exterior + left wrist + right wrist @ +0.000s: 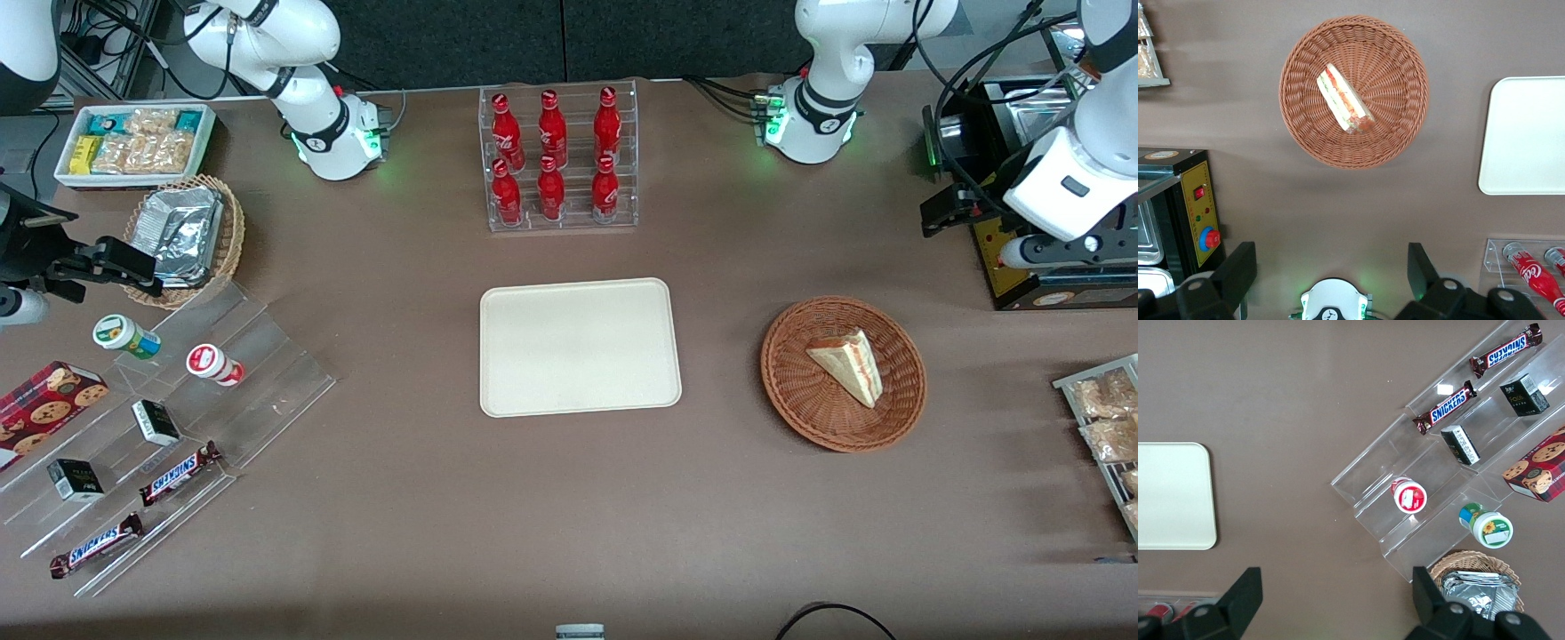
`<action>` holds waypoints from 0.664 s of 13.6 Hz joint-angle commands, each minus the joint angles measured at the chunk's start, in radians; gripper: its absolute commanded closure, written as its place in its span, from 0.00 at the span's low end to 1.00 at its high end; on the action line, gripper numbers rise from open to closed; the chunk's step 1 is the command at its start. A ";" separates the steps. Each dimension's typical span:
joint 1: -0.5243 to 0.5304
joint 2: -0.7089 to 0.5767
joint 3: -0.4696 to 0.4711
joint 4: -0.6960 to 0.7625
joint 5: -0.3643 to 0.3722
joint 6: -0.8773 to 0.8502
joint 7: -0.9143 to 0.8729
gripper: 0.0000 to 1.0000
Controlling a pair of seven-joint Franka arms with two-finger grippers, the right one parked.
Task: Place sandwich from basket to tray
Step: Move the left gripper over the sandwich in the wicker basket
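**End effector wide open and empty, sandwich in the basket**

My end effector [1331, 277] hangs high above the tabletop [569, 498] at the working arm's end, with its two fingers [1238, 267] spread wide apart and nothing between them. In the front view it sits just beside the black machine with the yellow panel [1009, 258], and it is well apart from the basket.

The sandwich [849, 363] lies in the reddish-brown wicker basket [800, 400], roughly at its middle. It is a pale triangular wedge, and from my wrist camera I see its cut edge with red and green filling [1346, 100]. The basket rests on the tabletop beside the tray, toward the working arm's end, with a strip of bare tabletop between the two.

The cream tray [580, 347] lies flat near the middle of the tabletop, with nothing on it. Farther from the front camera than the tray stands a clear acrylic rack [562, 160] holding six red cola bottles [551, 129] in two rows.

Toward the parked arm's end I see a clear stepped display [178, 427] with two Snickers bars [178, 473], small dark boxes, two small round tubs and a cookie box [44, 409]. Farther from the front camera than the display are a lighter wicker basket with silver foil packets [187, 233] and a white bin of snack packets [133, 142].
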 commanded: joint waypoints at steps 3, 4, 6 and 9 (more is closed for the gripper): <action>0.001 -0.003 0.018 0.002 0.013 -0.012 0.014 0.00; 0.001 -0.001 0.018 -0.017 0.015 -0.009 0.012 0.00; 0.003 -0.004 0.032 -0.089 0.019 0.009 0.012 0.00; 0.003 -0.007 0.055 -0.200 0.021 0.106 -0.081 0.00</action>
